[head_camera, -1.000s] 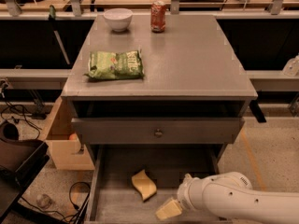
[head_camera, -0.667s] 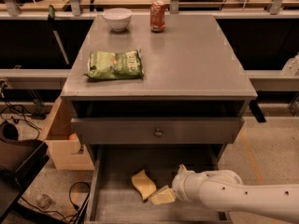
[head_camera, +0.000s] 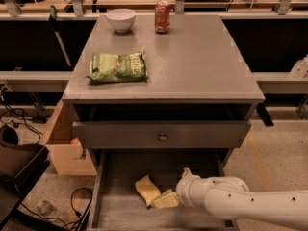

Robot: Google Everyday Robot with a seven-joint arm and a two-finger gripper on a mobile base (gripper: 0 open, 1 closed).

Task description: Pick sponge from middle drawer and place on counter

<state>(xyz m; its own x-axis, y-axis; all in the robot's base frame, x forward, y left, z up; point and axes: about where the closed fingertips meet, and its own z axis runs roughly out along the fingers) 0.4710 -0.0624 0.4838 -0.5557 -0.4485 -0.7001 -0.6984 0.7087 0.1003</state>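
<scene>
The tan-yellow sponge (head_camera: 146, 188) lies on the pale grey floor of the open middle drawer (head_camera: 120, 214), near its middle. My white arm reaches in from the lower right. My gripper (head_camera: 162, 201) with its pale yellow pads sits just to the right of the sponge and low against it, touching or nearly touching its lower right edge. The grey counter (head_camera: 192, 61) is above, over the closed drawer front with the round knob (head_camera: 162, 137).
On the counter lie a green chip bag (head_camera: 118, 67) at the left, a white bowl (head_camera: 120, 19) and a red can (head_camera: 162, 17) at the back. A cardboard box (head_camera: 65, 148) and cables sit on the floor to the left.
My gripper has moved left and up across the drawer floor, from well right of the sponge to right beside it. The sponge has not visibly moved.
</scene>
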